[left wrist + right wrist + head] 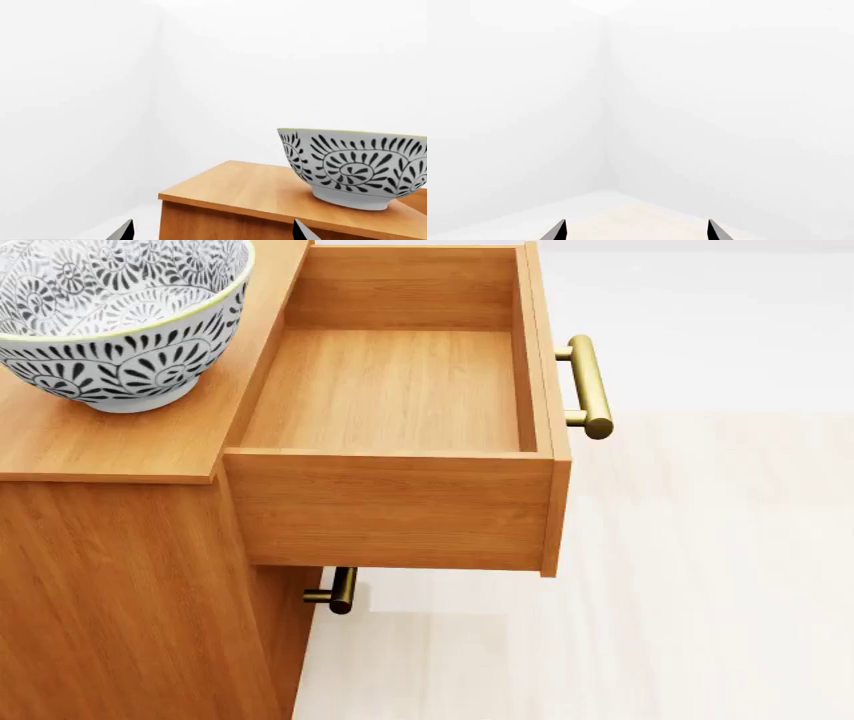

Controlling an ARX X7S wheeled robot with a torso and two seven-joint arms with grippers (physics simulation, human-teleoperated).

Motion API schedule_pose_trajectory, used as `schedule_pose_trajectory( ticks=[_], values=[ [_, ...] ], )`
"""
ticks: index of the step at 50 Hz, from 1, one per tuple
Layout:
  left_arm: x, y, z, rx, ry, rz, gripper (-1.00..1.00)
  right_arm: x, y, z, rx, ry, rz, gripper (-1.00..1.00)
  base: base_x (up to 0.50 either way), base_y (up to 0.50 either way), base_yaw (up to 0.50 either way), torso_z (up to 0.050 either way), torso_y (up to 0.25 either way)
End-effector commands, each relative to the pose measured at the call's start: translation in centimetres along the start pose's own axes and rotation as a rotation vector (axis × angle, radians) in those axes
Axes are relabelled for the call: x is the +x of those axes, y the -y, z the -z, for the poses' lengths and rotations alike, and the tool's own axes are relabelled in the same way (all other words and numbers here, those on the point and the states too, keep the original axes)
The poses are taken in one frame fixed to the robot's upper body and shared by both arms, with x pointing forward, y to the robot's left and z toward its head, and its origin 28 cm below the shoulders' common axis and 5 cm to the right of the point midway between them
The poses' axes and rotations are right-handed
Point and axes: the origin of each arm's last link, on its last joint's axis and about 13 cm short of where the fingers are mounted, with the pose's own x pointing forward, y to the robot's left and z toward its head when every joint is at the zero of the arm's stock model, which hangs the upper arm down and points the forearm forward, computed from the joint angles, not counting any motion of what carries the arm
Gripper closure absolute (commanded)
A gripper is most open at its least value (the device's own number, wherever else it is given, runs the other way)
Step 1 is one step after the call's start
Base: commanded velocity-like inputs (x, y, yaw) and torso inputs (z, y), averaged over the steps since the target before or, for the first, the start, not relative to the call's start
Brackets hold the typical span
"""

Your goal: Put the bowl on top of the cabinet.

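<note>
The bowl (114, 315), white with a dense dark leaf pattern and a pale green rim, stands upright on the flat top of the light-brown wooden cabinet (80, 455). The left wrist view shows the same bowl (353, 167) resting on the cabinet (233, 192) near a corner of its top. My left gripper (213, 231) is open, its two dark fingertips wide apart and short of the cabinet, holding nothing. My right gripper (636, 231) is open too, facing bare floor and walls. Neither arm shows in the head view.
The cabinet's top drawer (400, 390) is pulled out to the right and holds nothing; its brass bar handle (587, 385) juts further right. A second brass handle (336, 592) shows below. Pale floor (667, 620) lies to the right.
</note>
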Motion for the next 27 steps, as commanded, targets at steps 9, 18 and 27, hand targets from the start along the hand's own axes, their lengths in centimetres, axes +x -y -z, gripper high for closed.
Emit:
schedule_pose_trajectory(
  ticks=[9,18,27],
  values=[
    [0.2,-0.9,-0.2,0.011,0.006,-0.045,-1.0,-0.2,2.5,-1.1,-0.032,0.033,0.063,-1.0,0.0,0.0,0.0,0.0,0.0],
    [0.2,-1.2,-0.2,0.013,0.008,-0.058,-1.0,-0.2,2.8,-1.2,-0.045,0.04,0.061,-1.0,0.0,0.0,0.0,0.0,0.0],
    [0.2,-1.5,-0.4,0.015,0.014,-0.073,-1.0,-0.2,3.3,-1.3,-0.049,0.044,0.076,-1.0,0.0,0.0,0.0,0.0,0.0]
  ],
)
